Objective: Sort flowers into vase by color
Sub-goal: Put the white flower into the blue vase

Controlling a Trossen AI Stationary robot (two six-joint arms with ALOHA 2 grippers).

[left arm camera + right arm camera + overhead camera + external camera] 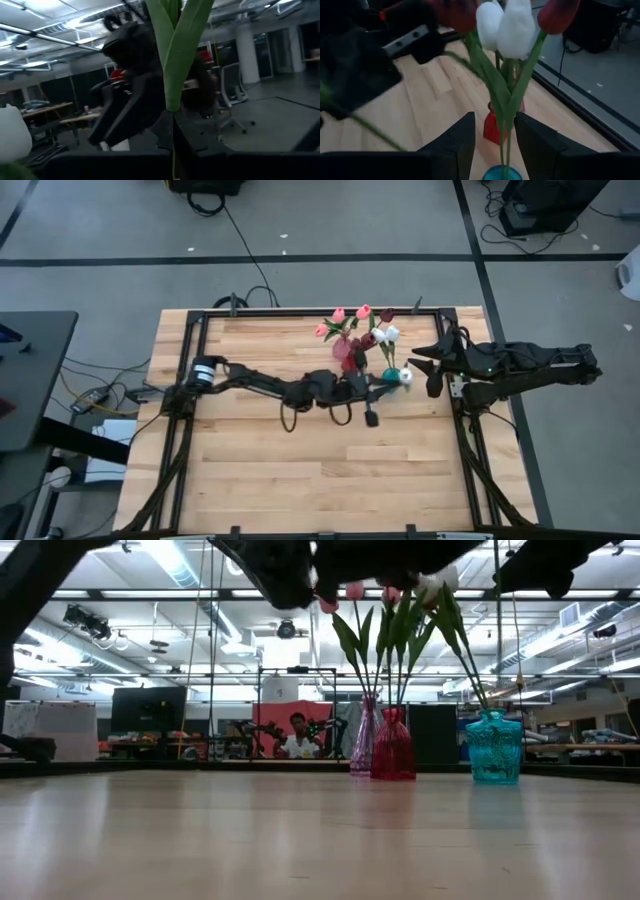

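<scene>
Three vases stand near the table's far right: a pink glass vase, a red vase and a teal vase. Pink tulips rise from the pink glass vase, dark red tulips from the red one, and white tulips stand by their stems in the teal vase. My left gripper is high above the teal vase, shut on a green stem. My right gripper is open above the teal vase, its fingers pointing toward the white tulips' stems. My left gripper is shut on a tulip's thin green stem, just below where its leaves branch off. The stem is pinched between the two fingers and stands upright out of them. The flower's head lies outside the left wrist view, but the high view shows that it is white.
The near half of the wooden table holds nothing. A black frame rail runs along the table's right edge under my right arm. A person sits far behind the table in the room.
</scene>
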